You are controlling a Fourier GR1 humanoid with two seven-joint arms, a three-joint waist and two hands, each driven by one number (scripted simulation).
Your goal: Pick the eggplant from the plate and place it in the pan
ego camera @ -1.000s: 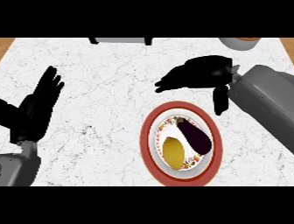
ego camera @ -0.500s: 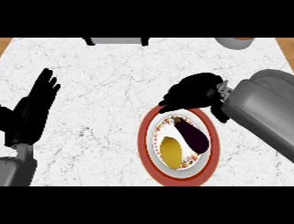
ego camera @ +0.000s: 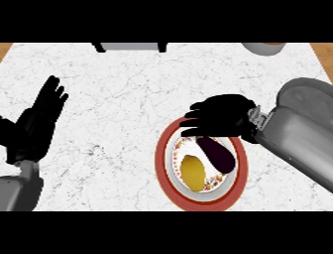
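eggplant (ego camera: 218, 155): we see it on the plate (ego camera: 166, 168), long axis running upper-left to lower-right
right hand (ego camera: 221, 117): nearer one, just above the eggplant's upper end, fingers curled, probably holding nothing
left hand (ego camera: 32, 124): open, resting far left
pan (ego camera: 131, 46): right edge, partly behind the right arm

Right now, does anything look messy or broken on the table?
No, nothing stands out. The eggplant lies on the plate beside a yellow food, nothing spilled. The right hand hovers at the plate's top edge; the left hand rests open at the left.
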